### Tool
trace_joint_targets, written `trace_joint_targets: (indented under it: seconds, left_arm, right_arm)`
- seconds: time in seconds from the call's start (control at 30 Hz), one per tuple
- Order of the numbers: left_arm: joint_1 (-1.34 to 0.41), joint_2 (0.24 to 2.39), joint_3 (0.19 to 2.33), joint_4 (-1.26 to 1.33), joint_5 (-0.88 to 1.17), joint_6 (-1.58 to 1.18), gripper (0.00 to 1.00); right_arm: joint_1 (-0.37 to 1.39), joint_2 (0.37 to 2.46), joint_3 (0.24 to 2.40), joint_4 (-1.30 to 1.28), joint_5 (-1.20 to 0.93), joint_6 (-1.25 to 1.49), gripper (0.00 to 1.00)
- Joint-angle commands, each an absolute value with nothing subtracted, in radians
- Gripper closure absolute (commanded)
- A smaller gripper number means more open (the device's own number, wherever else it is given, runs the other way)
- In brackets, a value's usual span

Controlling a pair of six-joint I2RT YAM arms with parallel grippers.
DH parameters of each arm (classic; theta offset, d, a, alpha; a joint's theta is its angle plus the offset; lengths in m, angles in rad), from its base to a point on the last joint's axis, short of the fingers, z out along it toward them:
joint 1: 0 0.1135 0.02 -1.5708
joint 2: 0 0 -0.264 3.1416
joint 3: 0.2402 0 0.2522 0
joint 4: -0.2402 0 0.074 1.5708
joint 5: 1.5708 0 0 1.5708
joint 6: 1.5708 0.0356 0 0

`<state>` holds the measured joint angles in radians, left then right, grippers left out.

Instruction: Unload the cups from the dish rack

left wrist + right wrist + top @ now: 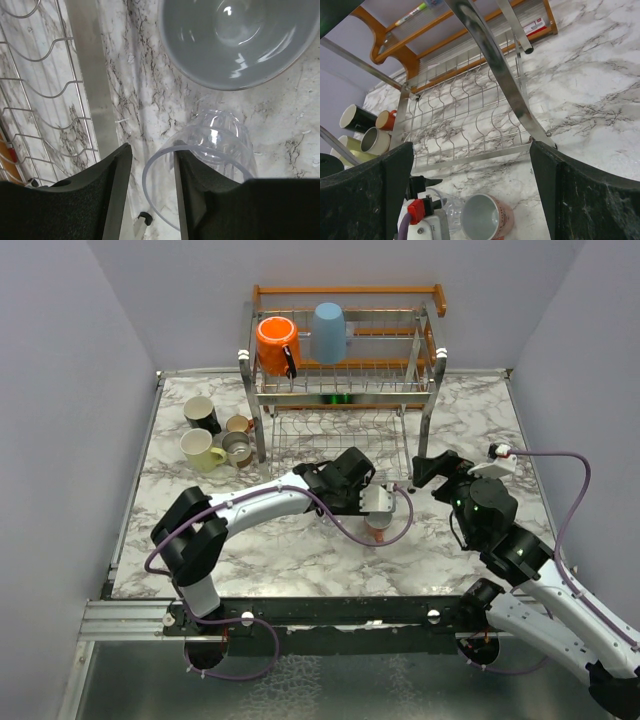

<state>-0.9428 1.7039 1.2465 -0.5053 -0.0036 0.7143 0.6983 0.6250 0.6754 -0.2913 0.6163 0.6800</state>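
The dish rack (345,289) stands at the back centre. A bright orange mug (275,343) and a light blue cup (329,332) sit on its top tier. My left gripper (378,502) is in front of the rack. It is open, with one finger (195,190) inside the rim of a clear glass (220,140) and the other finger outside it, not touching. A pink cup (378,532) is right beside the glass; it also shows in the left wrist view (235,40). My right gripper (425,468) is open and empty, by the rack's right front leg (490,55).
Left of the rack stand a black mug (203,413), a pale yellow mug (200,450), a small orange-red cup (238,424) and a tan mug (237,448). The rack's lower wire tier (470,120) holds nothing. Grey walls close in the marble table (480,430).
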Motion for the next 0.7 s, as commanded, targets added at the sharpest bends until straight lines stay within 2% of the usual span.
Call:
trace_joint_targets:
  seconds: [0.0, 0.3, 0.53, 0.67]
  left_arm:
    - [-0.945, 1.707, 1.236, -0.493, 0.082, 0.677, 0.60]
    - [-0.945, 1.703, 1.205, -0.455, 0.131, 0.554, 0.74]
    - [-0.941, 1.647, 1.162, -0.422, 0.058, 0.531, 0.73]
    - [-0.933, 1.601, 1.146, -0.418, 0.024, 0.550, 0.66]
  right_arm:
    - [0.696, 0.616, 0.665, -0.283, 0.621, 0.687, 0.00]
    - [0.696, 0.636, 0.682, -0.276, 0.617, 0.679, 0.00]
    - [0.696, 0.653, 0.731, -0.286, 0.589, 0.655, 0.00]
    - [0.696, 0.656, 0.772, -0.285, 0.560, 0.630, 0.00]
